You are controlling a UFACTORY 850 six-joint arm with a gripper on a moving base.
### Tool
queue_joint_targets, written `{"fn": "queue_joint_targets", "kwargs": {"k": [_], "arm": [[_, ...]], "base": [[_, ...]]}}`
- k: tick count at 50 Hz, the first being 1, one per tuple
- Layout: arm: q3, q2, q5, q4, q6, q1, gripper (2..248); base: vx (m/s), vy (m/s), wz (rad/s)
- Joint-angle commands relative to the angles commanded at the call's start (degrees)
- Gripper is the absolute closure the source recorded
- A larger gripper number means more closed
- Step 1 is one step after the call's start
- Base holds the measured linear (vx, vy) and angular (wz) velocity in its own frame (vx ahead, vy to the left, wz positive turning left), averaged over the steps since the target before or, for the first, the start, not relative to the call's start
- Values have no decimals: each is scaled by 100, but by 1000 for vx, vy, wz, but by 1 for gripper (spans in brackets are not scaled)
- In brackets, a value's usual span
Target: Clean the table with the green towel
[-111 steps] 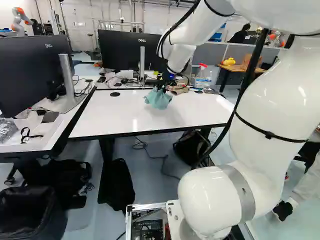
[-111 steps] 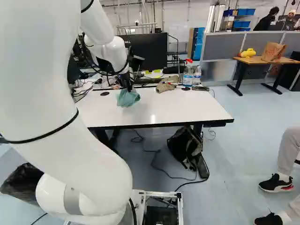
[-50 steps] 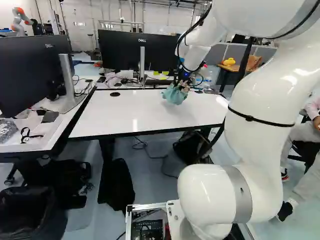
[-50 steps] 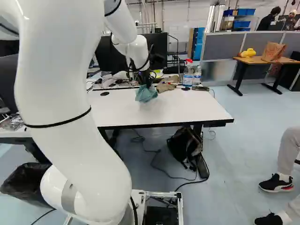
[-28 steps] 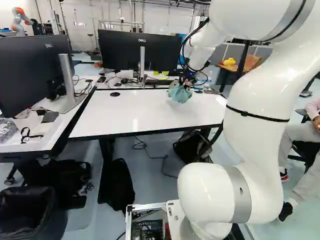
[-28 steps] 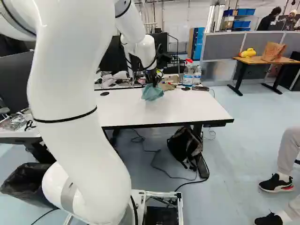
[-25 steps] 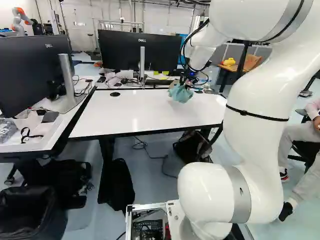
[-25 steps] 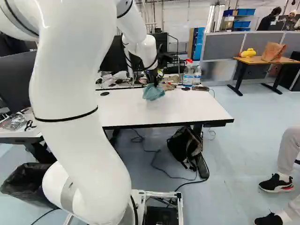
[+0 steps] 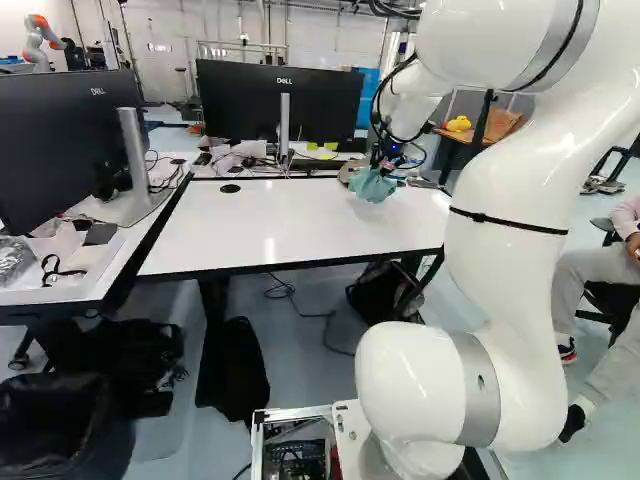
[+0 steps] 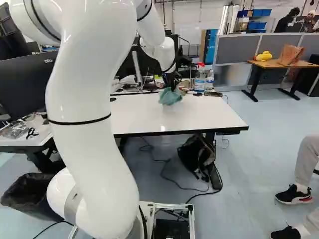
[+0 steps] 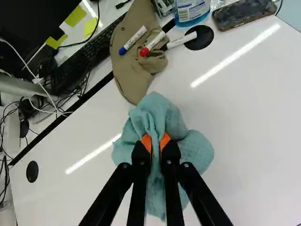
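Note:
In the left base view my gripper [image 9: 384, 160] is over the back right part of the white table [image 9: 270, 225], holding the green towel [image 9: 372, 186]. The wrist view shows the gripper [image 11: 155, 143] shut on the bunched towel [image 11: 162, 117], a fold pinched between its orange pads and the rest spreading around both fingers. In the right base view the towel [image 10: 170, 96] hangs at the tabletop; whether its underside touches the surface I cannot tell.
Just ahead of the towel lie a brown cap [image 11: 134, 61] and several markers [image 11: 151, 44]. A spray bottle [image 10: 200, 77] and a phone [image 11: 243, 13] are at the back edge. Monitors [image 9: 278, 100] stand behind; another robot [image 9: 40, 42] is far off.
Across the table my arm has carried the towel to the right, quickly at first and then more slowly. The grip is still on it, and the base has not moved.

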State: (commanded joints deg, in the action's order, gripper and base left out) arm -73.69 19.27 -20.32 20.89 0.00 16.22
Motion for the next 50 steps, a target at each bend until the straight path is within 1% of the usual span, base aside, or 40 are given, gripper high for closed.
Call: {"fn": "queue_joint_targets", "kwargs": {"k": [27, 50], "arm": [[-640, 516, 0, 0, 0, 357, 209], [-1219, 966, 0, 0, 0, 613, 209]], "base": [[0, 0, 0], [0, 0, 0]]}}
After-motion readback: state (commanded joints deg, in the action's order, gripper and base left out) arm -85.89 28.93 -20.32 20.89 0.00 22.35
